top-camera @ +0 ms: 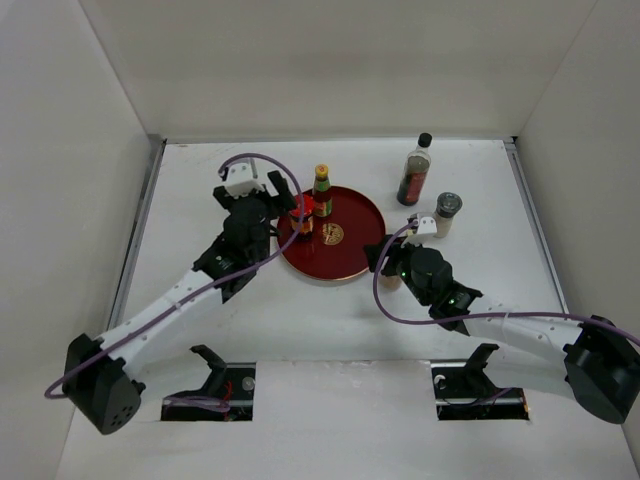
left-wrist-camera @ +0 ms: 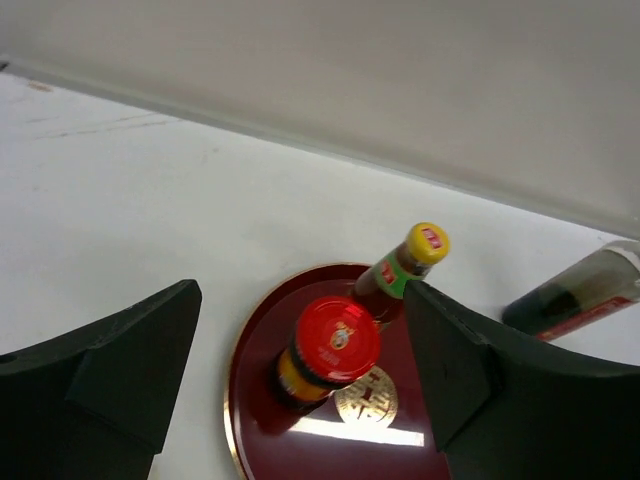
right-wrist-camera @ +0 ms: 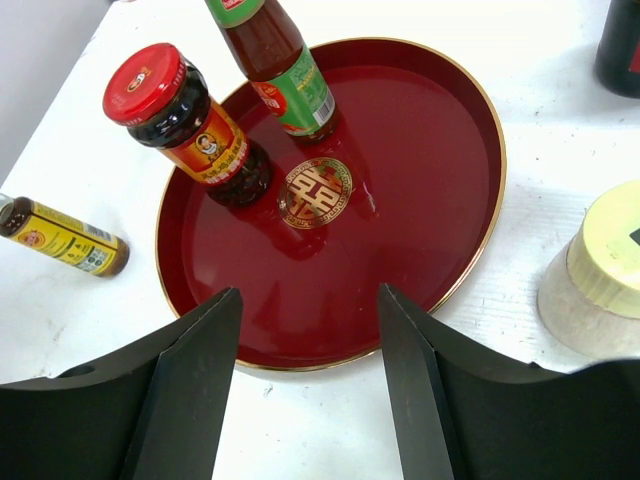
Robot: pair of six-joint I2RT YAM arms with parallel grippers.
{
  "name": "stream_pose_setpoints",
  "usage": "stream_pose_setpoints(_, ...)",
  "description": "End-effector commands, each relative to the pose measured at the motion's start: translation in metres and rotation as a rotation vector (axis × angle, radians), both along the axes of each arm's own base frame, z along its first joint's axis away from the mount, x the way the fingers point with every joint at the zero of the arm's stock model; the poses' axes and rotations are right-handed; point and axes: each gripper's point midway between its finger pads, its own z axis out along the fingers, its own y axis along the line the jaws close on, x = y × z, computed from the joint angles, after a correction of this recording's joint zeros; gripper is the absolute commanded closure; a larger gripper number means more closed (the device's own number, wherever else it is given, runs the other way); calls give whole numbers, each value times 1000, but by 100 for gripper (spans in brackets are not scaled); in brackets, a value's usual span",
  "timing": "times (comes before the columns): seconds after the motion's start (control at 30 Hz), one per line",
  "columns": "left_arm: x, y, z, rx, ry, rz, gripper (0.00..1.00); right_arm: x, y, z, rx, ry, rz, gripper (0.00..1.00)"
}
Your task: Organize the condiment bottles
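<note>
Here, the round red tray [top-camera: 355,225] sits mid-desk [top-camera: 190,190] with two of the bottles standing on it. The red-lidded jar [top-camera: 303,216] is at its left part. The green-label bottle [top-camera: 322,190], yellow-capped, is just behind the jar near the far rim. The gold emblem at the tray's centre is uncovered.

Off the tray, to its right, the tall dark bottle [top-camera: 415,172] stands toward the far wall. The grey-top shaker [top-camera: 446,213] stands nearer, apart from it. A pale-lid shaker [right-wrist-camera: 600,275] stands just beside the tray's near-right rim, close under the right arm. On the tray's left side a small yellow-labelled bottle [right-wrist-camera: 62,238] stands upright on the desk.

The left tool [left-wrist-camera: 302,295] is spread wide at the tray's left edge. From its wrist view the jar shows between the fingers, and neither is seen touching it. The right tool [right-wrist-camera: 310,292] is likewise spread, with nothing between its fingers. It is poised over the tray's near rim and faces the emblem.
</note>
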Motion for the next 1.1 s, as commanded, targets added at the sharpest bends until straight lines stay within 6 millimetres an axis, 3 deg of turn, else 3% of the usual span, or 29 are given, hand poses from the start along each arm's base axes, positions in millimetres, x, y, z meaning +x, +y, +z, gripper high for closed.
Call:
stream_pose_setpoints(0.0, -20, 45, -27, 52, 121, 121, 19, 5, 4, 25, 63, -57, -5, 37)
stream_pose_setpoints(0.2, -45, 79, -64, 72, 222, 179, 22, 7, 6, 20, 54, -44, -2, 34)
stream_pose_setpoints(0.43, -46, 70, -95, 119, 290, 149, 24, 8, 8, 17, 45, -36, 1, 34)
stream_pose_setpoints(0.67, -42, 73, -124, 135, 337, 172, 42, 8, 7, 17, 45, -38, -2, 33)
stream_pose_setpoints(0.93, -41, 78, -134, 136, 347, 194, 52, 8, 7, 17, 47, -41, -3, 33)
stream_pose_setpoints(1.07, -40, 76, -130, 132, 338, 187, 71, 8, 8, 15, 41, -32, 0, 33)
